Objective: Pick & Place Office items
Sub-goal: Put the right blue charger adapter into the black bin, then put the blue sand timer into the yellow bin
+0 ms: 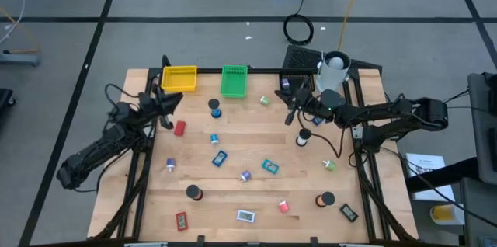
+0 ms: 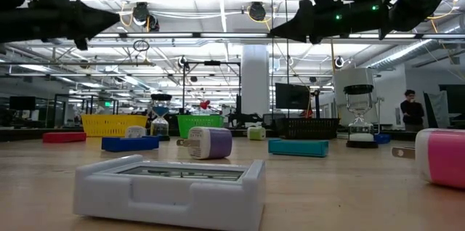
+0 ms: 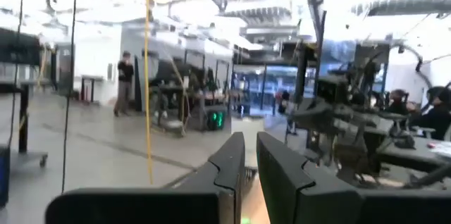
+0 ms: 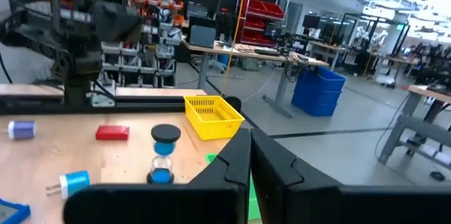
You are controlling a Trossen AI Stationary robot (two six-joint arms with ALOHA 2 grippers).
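Small office items lie scattered over the wooden table: a red flat piece, blue flat pieces, black-capped hourglasses, purple bits and a green bit. My left gripper hangs slightly open and empty above the table's left side, near the yellow tray. My right gripper is shut and empty. It hovers over the far right part of the table, in front of the black tray. In the low view both grippers are high above the items.
A green tray stands between the yellow and black trays on the far edge, and a white cup is at the far right. Four small hourglasses stand upright on the table. A white case lies near the front edge.
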